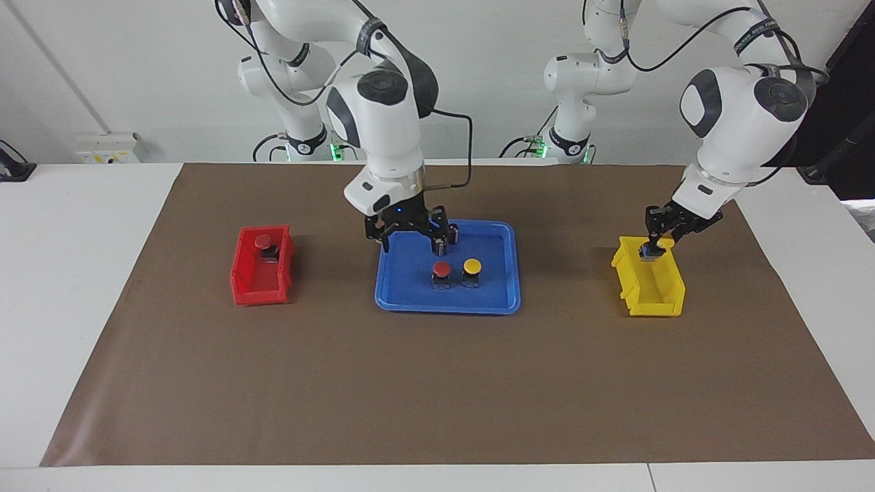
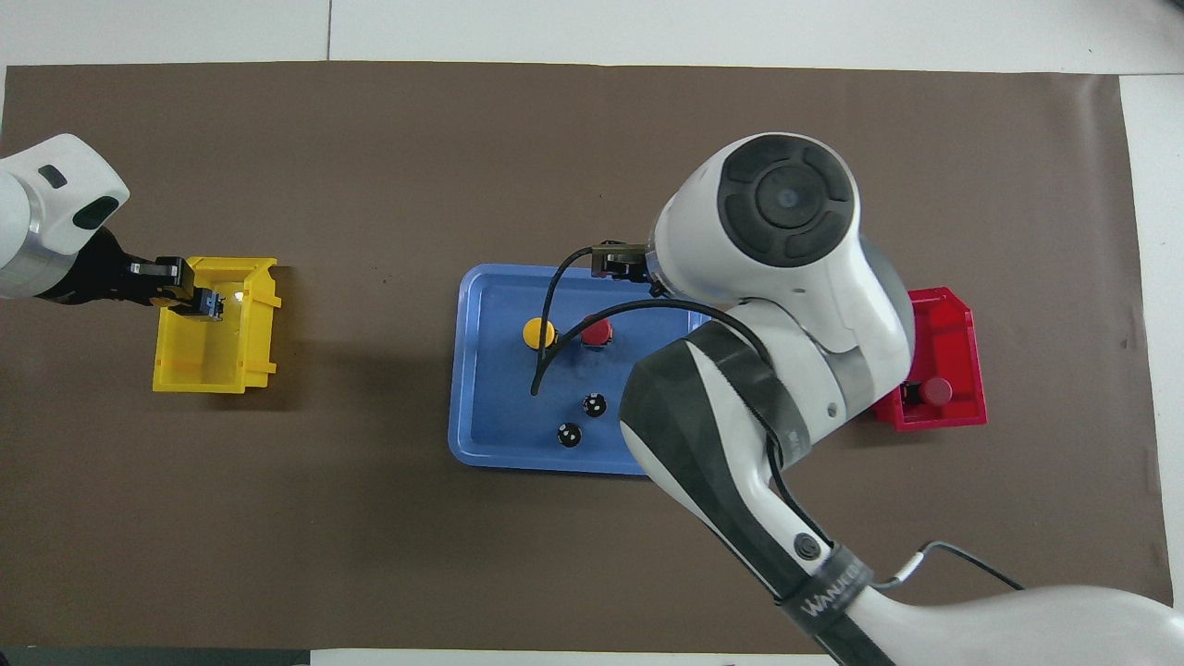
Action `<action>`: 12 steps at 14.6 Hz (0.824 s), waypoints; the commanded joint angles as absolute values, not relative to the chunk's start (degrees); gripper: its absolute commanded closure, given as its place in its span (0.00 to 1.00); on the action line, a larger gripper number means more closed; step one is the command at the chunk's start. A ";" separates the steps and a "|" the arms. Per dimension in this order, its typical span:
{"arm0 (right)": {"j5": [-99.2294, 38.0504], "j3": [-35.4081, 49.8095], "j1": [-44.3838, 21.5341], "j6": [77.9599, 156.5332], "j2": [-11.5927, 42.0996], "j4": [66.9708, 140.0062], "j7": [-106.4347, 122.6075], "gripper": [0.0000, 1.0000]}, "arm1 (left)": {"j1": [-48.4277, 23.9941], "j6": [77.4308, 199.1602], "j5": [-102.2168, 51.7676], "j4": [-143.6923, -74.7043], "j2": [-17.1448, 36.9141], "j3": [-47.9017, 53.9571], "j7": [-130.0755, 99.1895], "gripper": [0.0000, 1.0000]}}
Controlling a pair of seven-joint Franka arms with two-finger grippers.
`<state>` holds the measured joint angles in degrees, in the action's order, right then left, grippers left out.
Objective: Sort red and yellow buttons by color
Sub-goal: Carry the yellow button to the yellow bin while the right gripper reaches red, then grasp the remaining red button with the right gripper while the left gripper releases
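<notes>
— Where are the buttons?

— Two sit side by side in the blue tray (image 1: 403, 290), mid-table: a red button (image 1: 441, 268) and a yellow button (image 1: 472, 266), the yellow one toward the left arm's end. Another red-capped button (image 1: 263, 242) lies in the red bin (image 1: 246, 283), at the right arm's end of the table, in the part of the bin nearer the robots.

— And the fourth?

— Its yellow cap (image 1: 664, 242) peeks out at the left gripper (image 1: 653, 251), which is at the yellow bin (image 1: 649, 301), fingertips pinched on that button's dark base (whether the base touches the bin floor I cannot tell).

— The right gripper?

— The right gripper (image 1: 411, 236) hangs over the tray, over the part farther from the robots than the two buttons, fingers spread wide and holding nothing.

— Anything else in the tray?

— Two small dark cylinders (image 2: 594, 404), capless, standing nearer the robots than the buttons; the overhead view shows both, slightly apart. Tray and bins all rest on a brown mat (image 1: 437, 389) covering the white table (image 1: 68, 273).
</notes>
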<state>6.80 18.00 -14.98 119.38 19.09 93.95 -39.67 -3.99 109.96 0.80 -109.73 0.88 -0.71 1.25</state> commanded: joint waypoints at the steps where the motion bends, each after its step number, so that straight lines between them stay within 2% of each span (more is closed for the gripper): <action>1: 11.75 18.02 -16.43 122.77 23.28 93.78 -44.20 0.02 | -1.94 115.74 1.41 -115.99 -0.70 -0.18 4.38 0.99; 3: 13.71 18.02 -17.84 124.09 25.57 93.95 -44.56 0.11 | -1.85 117.59 1.67 -118.99 -0.79 -0.18 5.01 0.99; 5: 13.80 18.02 -17.93 126.99 25.58 96.84 -44.82 0.17 | -1.85 121.62 3.68 -122.50 -0.97 -0.18 5.01 0.99; 6: 13.80 18.02 -17.93 127.87 25.32 97.81 -44.82 0.24 | -1.76 123.55 4.13 -124.17 -0.97 -0.18 5.10 0.99; 12: 13.80 18.11 -19.24 127.71 24.79 99.05 -45.17 0.30 | 1.05 128.40 4.48 -128.14 -0.70 -0.18 8.79 0.99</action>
